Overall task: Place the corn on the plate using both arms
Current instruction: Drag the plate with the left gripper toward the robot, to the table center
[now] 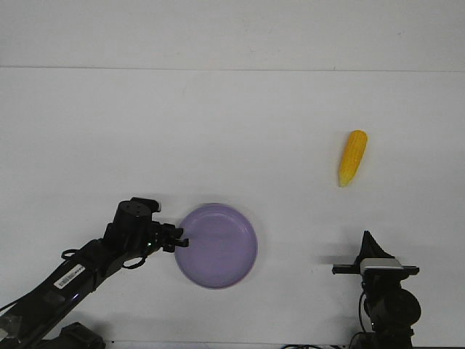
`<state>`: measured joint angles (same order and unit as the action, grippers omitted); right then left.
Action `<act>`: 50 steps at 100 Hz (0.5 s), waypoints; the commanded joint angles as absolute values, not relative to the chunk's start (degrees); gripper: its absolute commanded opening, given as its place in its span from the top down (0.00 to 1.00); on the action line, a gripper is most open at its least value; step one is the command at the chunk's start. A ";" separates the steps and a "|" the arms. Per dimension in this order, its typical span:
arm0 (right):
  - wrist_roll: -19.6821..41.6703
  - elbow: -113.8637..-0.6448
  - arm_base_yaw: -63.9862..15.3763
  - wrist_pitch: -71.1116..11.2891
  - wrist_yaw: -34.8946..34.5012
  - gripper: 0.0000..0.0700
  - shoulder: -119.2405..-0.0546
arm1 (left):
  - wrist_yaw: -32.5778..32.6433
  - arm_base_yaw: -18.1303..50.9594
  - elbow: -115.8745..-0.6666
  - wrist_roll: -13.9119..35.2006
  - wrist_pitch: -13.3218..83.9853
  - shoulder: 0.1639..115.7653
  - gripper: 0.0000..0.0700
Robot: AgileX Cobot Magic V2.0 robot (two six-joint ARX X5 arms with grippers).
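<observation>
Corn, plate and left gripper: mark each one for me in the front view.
corn (pixel 352 157), front view, middle of the cob.
plate (pixel 218 246), front view, bare centre of the dish.
left gripper (pixel 179 240), front view, fingertips at the plate's left rim.

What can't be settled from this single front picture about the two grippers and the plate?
- Left gripper, front view: fingertips sit at the rim of the round lavender-purple plate; whether they clamp it or only touch is too small to tell.
- Right gripper, front view: pointed black fingers overlap along the line of sight, so open or shut is unclear.
- Both arm bases: cut off by the bottom edge.
</observation>
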<state>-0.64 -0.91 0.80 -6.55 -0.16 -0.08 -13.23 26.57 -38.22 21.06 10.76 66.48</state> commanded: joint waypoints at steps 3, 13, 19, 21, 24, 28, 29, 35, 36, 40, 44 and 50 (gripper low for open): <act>-0.71 -0.73 0.89 -6.02 -0.03 0.99 -0.05 | -12.67 27.59 -38.70 22.09 9.61 68.99 0.99; -0.71 -0.73 0.89 -6.02 -0.01 0.99 -0.05 | -11.57 28.18 -38.70 21.82 9.37 72.05 0.99; -0.71 -0.73 0.89 -6.02 -0.03 0.99 -0.05 | -11.57 28.51 -38.70 21.67 8.93 73.65 0.99; -0.71 -0.73 0.89 -6.02 -0.01 0.99 -0.05 | -11.55 28.62 -38.70 21.56 8.82 74.13 0.99; -0.71 -0.73 0.89 -6.02 -0.03 0.99 -0.05 | -11.53 28.80 -38.70 21.41 8.62 74.74 0.99; -0.71 -0.73 0.89 -6.02 -0.01 0.99 -0.05 | -11.38 28.93 -38.70 21.26 8.38 75.40 0.99; -0.71 -0.73 0.89 -6.00 -0.01 0.99 -0.05 | -11.35 28.95 -38.70 21.26 8.36 75.48 0.99; -0.71 -0.73 0.89 -6.02 -0.03 0.99 -0.05 | -11.35 28.95 -38.70 21.26 7.97 75.83 0.98; -0.71 -0.73 0.89 -6.02 -0.03 0.99 -0.05 | -11.35 28.95 -38.70 21.26 7.90 75.83 0.98; -0.71 -0.73 0.89 -6.02 -0.01 0.99 -0.05 | -11.35 28.95 -38.70 21.21 7.51 75.77 0.96; -0.71 -0.73 0.89 -6.02 -0.03 0.99 -0.05 | -11.35 28.95 -38.70 21.21 7.22 75.61 0.87; -0.71 -0.73 0.89 -6.02 -0.03 0.99 -0.05 | -11.35 28.93 -38.72 21.19 7.01 75.26 0.63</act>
<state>-0.64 -0.91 0.80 -6.55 -0.19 -0.08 -11.66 28.53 -38.22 21.61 7.42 74.83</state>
